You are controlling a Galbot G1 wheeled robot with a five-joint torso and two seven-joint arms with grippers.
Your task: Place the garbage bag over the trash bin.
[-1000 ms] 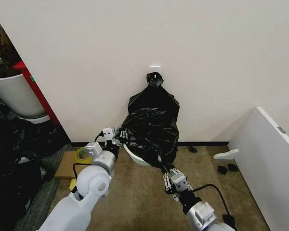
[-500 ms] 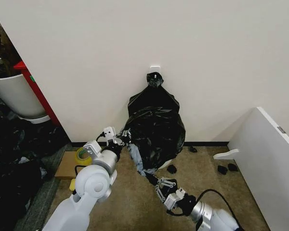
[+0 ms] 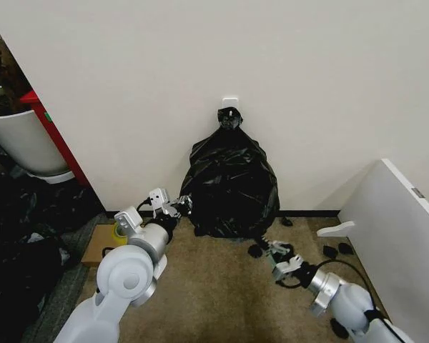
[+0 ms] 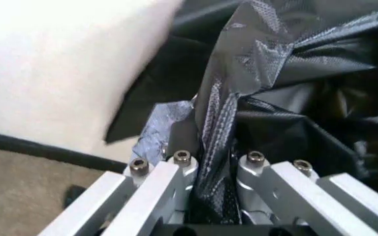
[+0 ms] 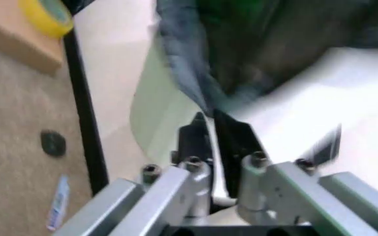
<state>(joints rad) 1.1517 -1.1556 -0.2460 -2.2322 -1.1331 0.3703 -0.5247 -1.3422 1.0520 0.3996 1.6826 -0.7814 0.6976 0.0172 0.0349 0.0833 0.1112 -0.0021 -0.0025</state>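
The black garbage bag [image 3: 232, 189] stands draped against the wall, hanging down to the carpet and hiding the trash bin in the head view. My left gripper [image 3: 180, 206] is at the bag's lower left edge; in its wrist view the gripper [image 4: 216, 162] is shut on a crinkled fold of the bag [image 4: 287, 73]. My right gripper [image 3: 280, 256] is low over the carpet at the bag's lower right. Its wrist view shows the gripper [image 5: 223, 162] shut on a thin strip of the bag [image 5: 255, 44] beside the pale trash bin [image 5: 156, 108].
A black bunch of bags hangs on a wall hook [image 3: 229, 116] above. A cardboard box [image 3: 100, 243] with a yellow tape roll [image 3: 121, 230] lies left. A white tub with a red frame [image 3: 21, 139] stands far left. A white board [image 3: 397, 236] leans at right, with small black bits [image 3: 337, 250] beside it.
My right gripper swung from the front middle to the bag's lower right, pulling the hem down. The bag now reaches the floor and the white bin rim no longer shows. The left gripper rose slightly.
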